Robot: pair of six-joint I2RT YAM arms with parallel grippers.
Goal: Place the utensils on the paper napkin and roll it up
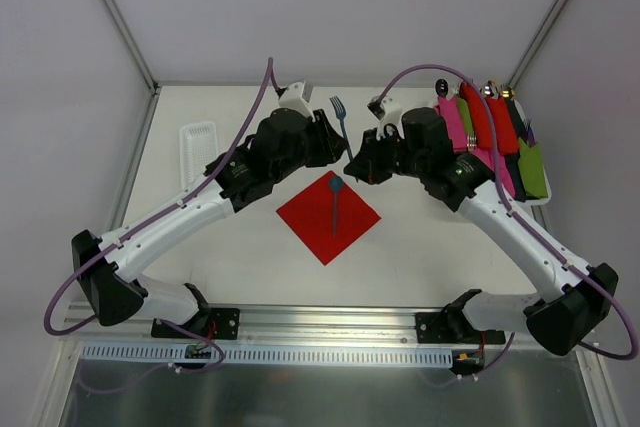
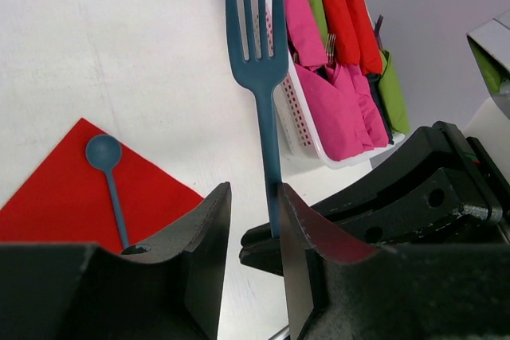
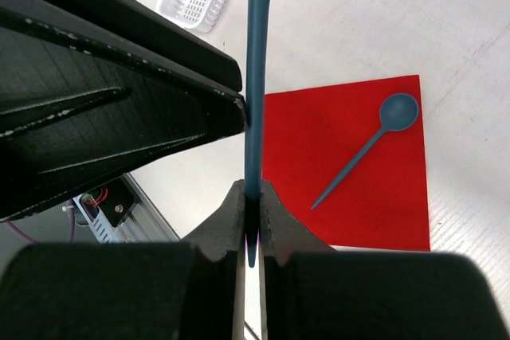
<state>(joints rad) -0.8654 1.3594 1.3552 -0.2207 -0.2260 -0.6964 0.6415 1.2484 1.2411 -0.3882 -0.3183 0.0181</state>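
The bright-red paper napkin [image 1: 328, 215] lies flat mid-table with a blue spoon [image 1: 335, 202] on it, bowl toward the far side. My right gripper [image 1: 352, 165] is shut on the handle end of a blue fork [image 1: 339, 112], holding it above the table just beyond the napkin's far corner. In the right wrist view the handle [image 3: 256, 77] is pinched between the fingertips [image 3: 252, 189]. My left gripper [image 1: 335, 142] is open, and its jaws straddle the fork's handle [image 2: 256, 61], which lies against one finger. The napkin [image 2: 56, 189] and spoon [image 2: 103, 153] show beside it.
A white tray [image 1: 535, 202] at the right rear holds pink, red and green rolled bundles [image 1: 480, 127]; it also shows in the left wrist view [image 2: 299, 109]. An empty white basket [image 1: 197, 147] stands at the left rear. The two grippers are very close together.
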